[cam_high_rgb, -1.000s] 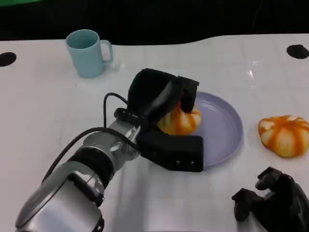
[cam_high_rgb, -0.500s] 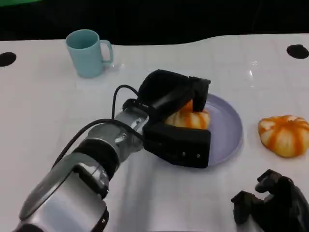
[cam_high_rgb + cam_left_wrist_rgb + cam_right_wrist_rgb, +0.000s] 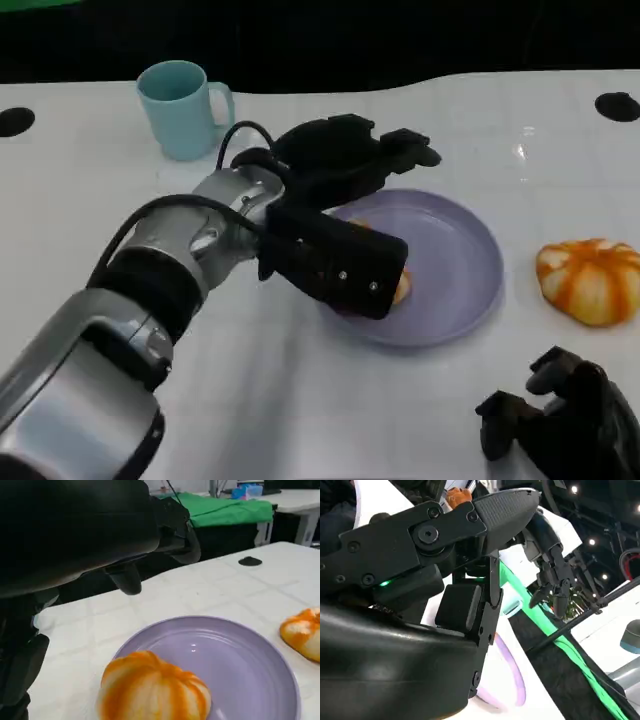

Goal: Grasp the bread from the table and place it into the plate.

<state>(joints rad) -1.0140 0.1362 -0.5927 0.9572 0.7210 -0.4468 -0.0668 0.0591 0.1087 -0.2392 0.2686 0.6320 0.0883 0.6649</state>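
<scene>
An orange-and-white striped bread (image 3: 155, 687) lies in the purple plate (image 3: 455, 250), on its near-left part. In the head view the bread (image 3: 402, 287) peeks out from behind the black block at my left wrist. My left hand (image 3: 350, 150) hangs above the plate's far-left rim, fingers (image 3: 172, 522) spread, holding nothing and clear of the bread. My right hand (image 3: 560, 420) sits low at the table's near right with nothing in it, its fingers (image 3: 505, 505) apart.
A second striped bread (image 3: 590, 280) lies on the white table to the right of the plate. A light blue mug (image 3: 180, 108) stands at the back left. Black round marks (image 3: 616, 105) sit near the far corners.
My left hand has let go of the bread, which now lies in the plate. The hand has risen and drawn back to the left, its fingers spreading. The right hand has stayed put.
</scene>
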